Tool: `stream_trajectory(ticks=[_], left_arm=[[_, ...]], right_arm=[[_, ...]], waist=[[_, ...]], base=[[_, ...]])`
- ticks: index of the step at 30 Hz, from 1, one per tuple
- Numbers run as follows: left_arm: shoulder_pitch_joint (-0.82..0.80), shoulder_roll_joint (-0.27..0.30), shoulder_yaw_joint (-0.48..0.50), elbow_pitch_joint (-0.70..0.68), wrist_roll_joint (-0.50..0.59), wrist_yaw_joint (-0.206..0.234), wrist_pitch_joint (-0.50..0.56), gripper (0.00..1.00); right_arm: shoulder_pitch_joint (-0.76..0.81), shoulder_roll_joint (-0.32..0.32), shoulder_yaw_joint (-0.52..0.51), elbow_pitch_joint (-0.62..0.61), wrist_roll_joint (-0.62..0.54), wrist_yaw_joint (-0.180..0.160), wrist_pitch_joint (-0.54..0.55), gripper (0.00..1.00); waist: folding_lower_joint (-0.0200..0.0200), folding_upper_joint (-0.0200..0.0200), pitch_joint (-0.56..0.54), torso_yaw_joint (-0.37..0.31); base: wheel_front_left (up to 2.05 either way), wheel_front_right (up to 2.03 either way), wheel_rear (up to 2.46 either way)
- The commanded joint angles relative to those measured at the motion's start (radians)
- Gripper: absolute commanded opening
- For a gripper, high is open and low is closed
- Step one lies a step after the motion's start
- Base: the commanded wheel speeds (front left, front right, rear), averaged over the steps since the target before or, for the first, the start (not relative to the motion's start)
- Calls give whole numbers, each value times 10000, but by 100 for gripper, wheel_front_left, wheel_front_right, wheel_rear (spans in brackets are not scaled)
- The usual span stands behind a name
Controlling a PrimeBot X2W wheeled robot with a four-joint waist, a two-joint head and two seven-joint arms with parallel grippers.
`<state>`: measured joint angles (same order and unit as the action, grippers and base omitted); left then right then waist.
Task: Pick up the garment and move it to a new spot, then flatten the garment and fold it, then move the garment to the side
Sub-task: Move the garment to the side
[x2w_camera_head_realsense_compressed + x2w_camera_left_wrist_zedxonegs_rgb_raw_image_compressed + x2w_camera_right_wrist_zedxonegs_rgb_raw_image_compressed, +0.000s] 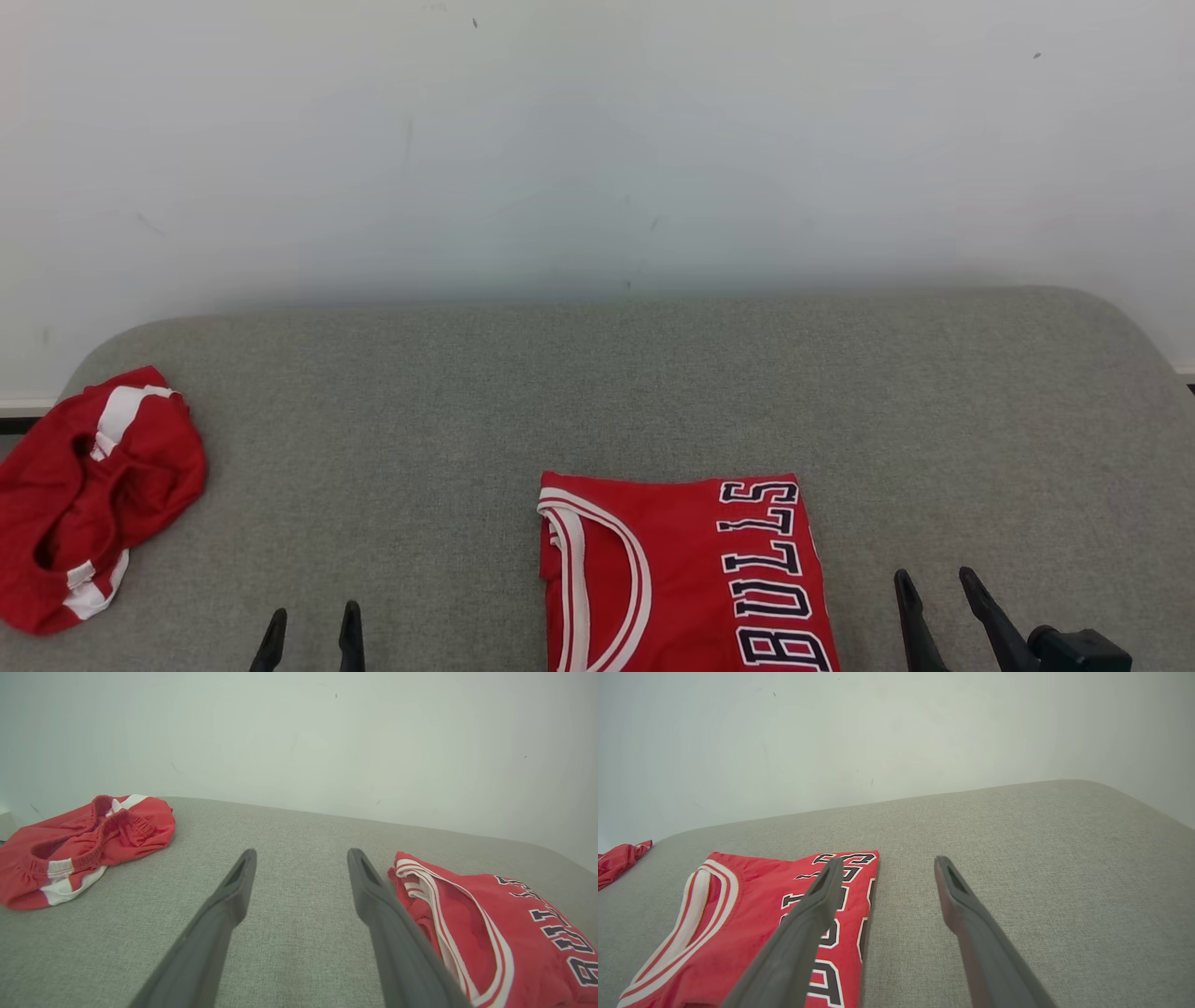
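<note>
The red basketball jersey with white-trimmed neckline and dark "BULLS" lettering [681,579] lies folded into a neat rectangle on the grey woven fabric surface [597,392], between the two grippers. The left gripper [315,611] has its fingers apart and nothing in them, and the jersey's neckline edge lies off to its right. The right gripper [934,577] is likewise spread and empty, with the lettered edge near on its left (in its wrist view its left finger crosses the letters, though I cannot tell whether it touches cloth).

Folding looks done, so the step in hand is probably the last one, moving the jersey aside. That calls for both grippers to come in low on opposite edges, pinch all layers and carry them without spilling the fold. Crumpled red shorts with white stripes [93,495] sit well off to the left gripper's left, so that side is partly taken.
</note>
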<state>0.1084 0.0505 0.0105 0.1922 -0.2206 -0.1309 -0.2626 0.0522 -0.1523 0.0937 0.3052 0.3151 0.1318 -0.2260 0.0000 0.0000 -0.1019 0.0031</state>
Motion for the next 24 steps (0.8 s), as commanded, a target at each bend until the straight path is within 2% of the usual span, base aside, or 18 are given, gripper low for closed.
stream_trajectory(ticks=[1,15,19,24], left_arm=[[15,-2,-15,34,46,10,-29,100],[-117,-4,-148,-46,-108,9,-29,100],[-211,-1,-324,-3,-178,9,-29,100],[-182,-1,-479,-22,-227,15,-29,100]], right_arm=[[-67,-43,9,-29,-22,-23,-40,100],[-554,-97,148,-317,80,-23,193,100],[-1024,-259,457,-246,567,-23,1317,100],[-1725,-178,145,235,1141,-22,3718,100]], waist=[[0,0,33,11],[0,0,354,44],[0,0,495,203],[0,0,653,430]], base=[[0,0,0],[0,0,0],[0,0,0],[0,0,0]])
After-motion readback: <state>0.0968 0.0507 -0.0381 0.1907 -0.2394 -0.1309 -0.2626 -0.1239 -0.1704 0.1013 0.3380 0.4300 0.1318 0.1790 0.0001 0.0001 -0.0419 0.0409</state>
